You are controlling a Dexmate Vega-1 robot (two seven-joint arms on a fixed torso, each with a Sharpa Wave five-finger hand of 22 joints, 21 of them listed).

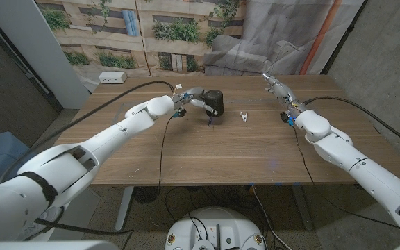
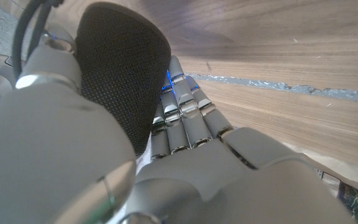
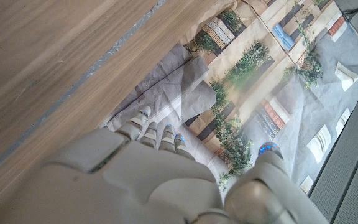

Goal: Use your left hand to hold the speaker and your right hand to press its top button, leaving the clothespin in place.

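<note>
The speaker (image 1: 215, 102), a dark rounded cylinder with a mesh skin, stands upright on the wooden table (image 1: 255, 149) at about the twelve o'clock position of the tabletop, slightly toward eleven, with a black cable running off toward the near edge. The left hand (image 1: 194, 99) is at the speaker's nine o'clock side and wraps it: in the left wrist view the fingers (image 2: 182, 115) lie pressed together along the mesh wall of the speaker (image 2: 123, 74) while the thumb side curls round the other flank, so the holding part of the task looks to be in place. The clothespin (image 1: 243, 117) lies on the table at the speaker's four o'clock, near it but not touching, and appears undisturbed. The right hand (image 1: 281, 92) is well apart at the speaker's three o'clock, near the table's far right edge, holding nothing; its fingers (image 3: 151, 134) reach out side by side with the thumb standing off from them. The top button itself cannot be made out. By this reading the hold is done and the press is still to come: the right hand has yet to cross over the clothespin to the speaker's top
</note>
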